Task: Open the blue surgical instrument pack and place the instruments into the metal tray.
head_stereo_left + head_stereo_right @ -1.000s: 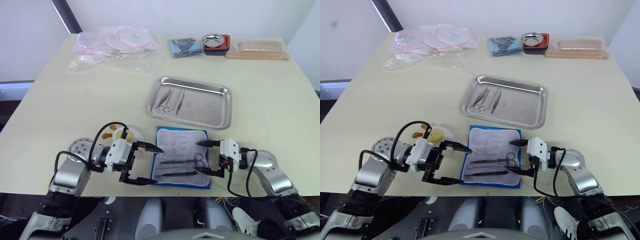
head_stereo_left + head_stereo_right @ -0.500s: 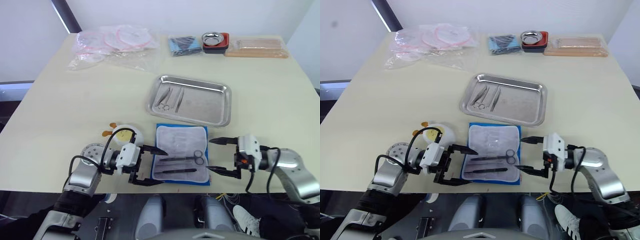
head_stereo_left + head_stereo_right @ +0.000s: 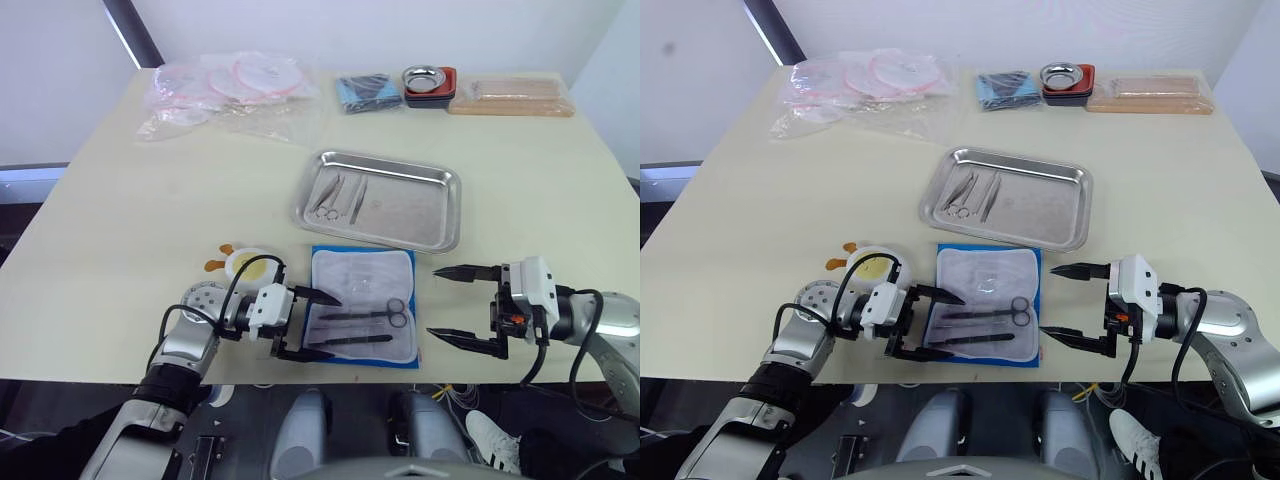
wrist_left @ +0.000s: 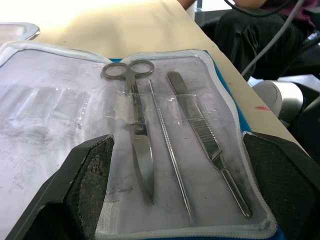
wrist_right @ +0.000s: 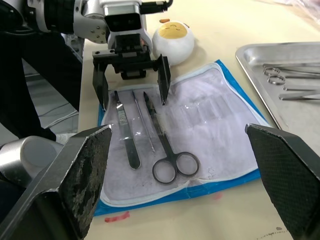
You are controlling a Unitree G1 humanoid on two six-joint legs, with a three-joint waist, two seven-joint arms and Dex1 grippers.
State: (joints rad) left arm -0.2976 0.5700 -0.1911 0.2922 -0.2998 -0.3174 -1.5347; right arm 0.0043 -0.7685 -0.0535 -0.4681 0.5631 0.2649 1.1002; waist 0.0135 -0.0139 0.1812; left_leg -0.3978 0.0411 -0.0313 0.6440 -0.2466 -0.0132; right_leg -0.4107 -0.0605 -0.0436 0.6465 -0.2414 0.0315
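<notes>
The blue surgical instrument pack lies open near the table's front edge, pale lining up. On the lining rest three instruments: scissors, a thin probe and a scalpel. My left gripper stands open at the pack's left edge, its fingers either side of the instruments' tips, holding nothing. Just right of the pack hovers my right gripper, open and empty. The metal tray sits behind the pack with a few instruments in its left part.
A round yellow-and-white toy sits just left of the pack. Along the far edge lie plastic bags with pink rings, a dark blue cloth bundle, a steel bowl on a red-black base and a tan package.
My left gripper has moved right, up to the pack's left edge. My right gripper has drawn back to the right, off the pack. The instruments have not moved.
</notes>
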